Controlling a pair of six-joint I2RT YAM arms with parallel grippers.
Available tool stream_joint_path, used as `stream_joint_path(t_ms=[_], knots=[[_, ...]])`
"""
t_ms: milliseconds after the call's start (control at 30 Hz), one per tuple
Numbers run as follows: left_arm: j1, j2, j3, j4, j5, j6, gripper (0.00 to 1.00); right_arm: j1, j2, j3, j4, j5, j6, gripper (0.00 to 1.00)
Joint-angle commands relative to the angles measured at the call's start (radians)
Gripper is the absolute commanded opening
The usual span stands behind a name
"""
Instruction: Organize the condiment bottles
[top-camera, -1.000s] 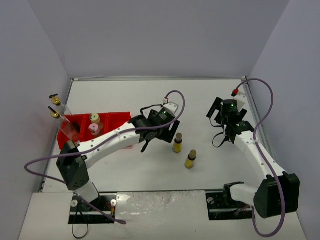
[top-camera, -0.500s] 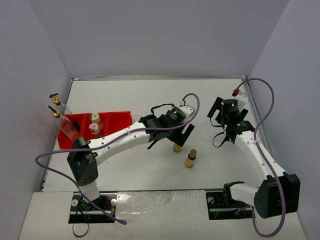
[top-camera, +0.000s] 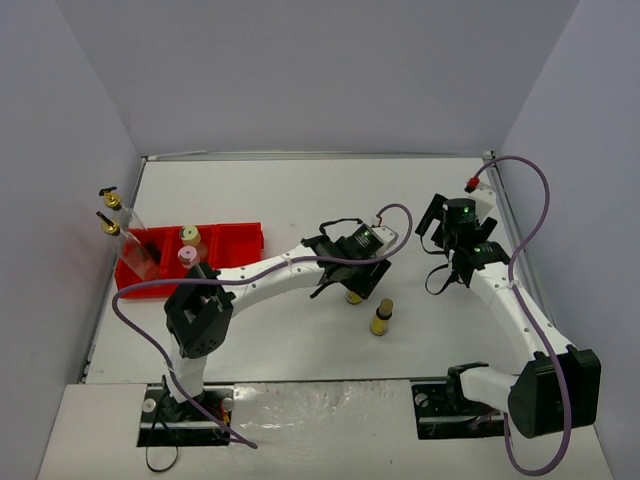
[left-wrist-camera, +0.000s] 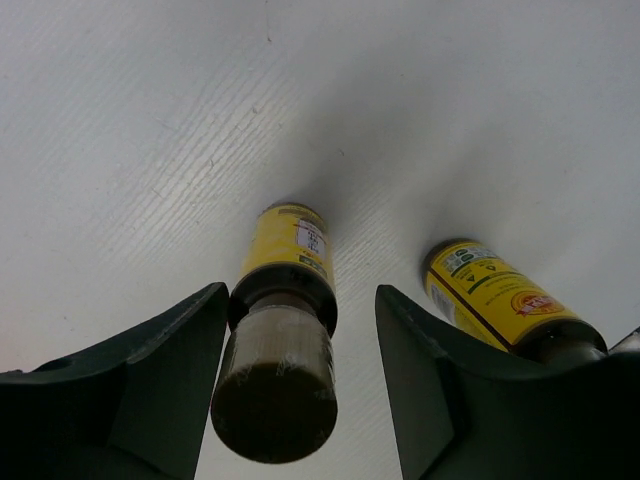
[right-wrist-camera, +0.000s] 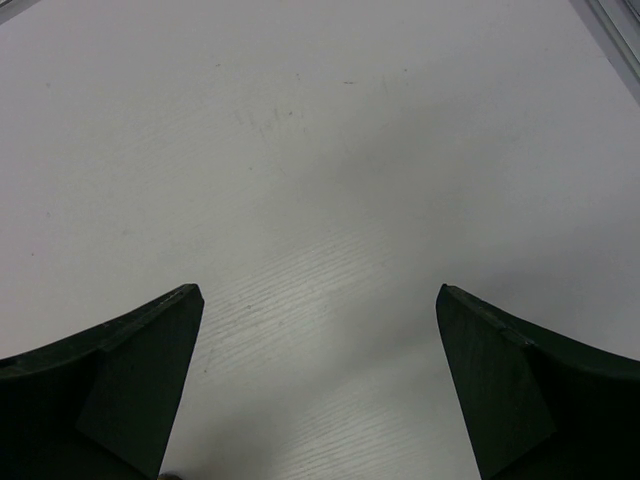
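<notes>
Two tiny yellow bottles with brown caps stand mid-table. My left gripper (top-camera: 356, 283) is down over the left one (top-camera: 353, 297). In the left wrist view this bottle (left-wrist-camera: 283, 330) stands upright between my fingers: the left finger touches its cap, while a gap remains at the right finger, so my left gripper (left-wrist-camera: 300, 295) is open. The other tiny bottle (left-wrist-camera: 500, 300) (top-camera: 380, 318) stands just outside the right finger. Two beige bottles, yellow-capped (top-camera: 188, 236) and pink-capped (top-camera: 187, 257), and two clear glass bottles (top-camera: 135, 250) stand at the red tray (top-camera: 235, 238). My right gripper (top-camera: 437, 222) (right-wrist-camera: 318, 290) is open over bare table.
The red tray lies at the table's left side, close to the left wall. Grey walls close the table in on the left, back and right. A purple cable loops off each arm.
</notes>
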Motion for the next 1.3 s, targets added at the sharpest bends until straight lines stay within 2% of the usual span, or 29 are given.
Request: stream_joint_path(t_ms=[0,67,200,233,367,567,700,867,1033,1267], knots=[[-0.002,-0.038,0.076,0.039,-0.015,-0.007,0.43,-0.003,-0.035,0.032,0.021,0.04,-0.018,1.0],[-0.003,-0.042,0.071,0.034,-0.038,-0.009,0.32,-0.004,-0.035,0.032,0.02,0.04,-0.017,1.0],[-0.002,-0.04,0.071,0.025,-0.052,-0.01,0.03,-0.006,-0.035,0.034,0.021,0.036,-0.017,1.0],[-0.002,-0.041,0.067,0.027,-0.058,-0.011,0.01,-0.006,-0.035,0.035,0.02,0.036,-0.017,1.0],[-0.003,-0.083,0.04,0.054,-0.116,-0.014,0.0,-0.006,-0.037,0.038,0.018,0.038,-0.021,1.0],[0.006,-0.214,0.038,0.005,-0.342,-0.036,0.0,-0.012,-0.034,0.04,0.016,0.034,-0.023,1.0],[0.073,-0.318,0.013,-0.037,-0.428,-0.067,0.0,-0.01,-0.025,0.043,0.016,0.029,-0.019,1.0],[0.28,-0.468,-0.068,-0.069,-0.438,-0.097,0.0,-0.01,-0.02,0.035,0.022,0.019,-0.015,1.0],[0.532,-0.55,-0.157,-0.055,-0.354,-0.086,0.0,-0.01,-0.018,0.031,0.029,0.015,-0.014,1.0],[0.681,-0.524,-0.238,0.011,-0.252,-0.09,0.0,-0.009,-0.014,0.025,0.036,0.009,-0.012,1.0]])
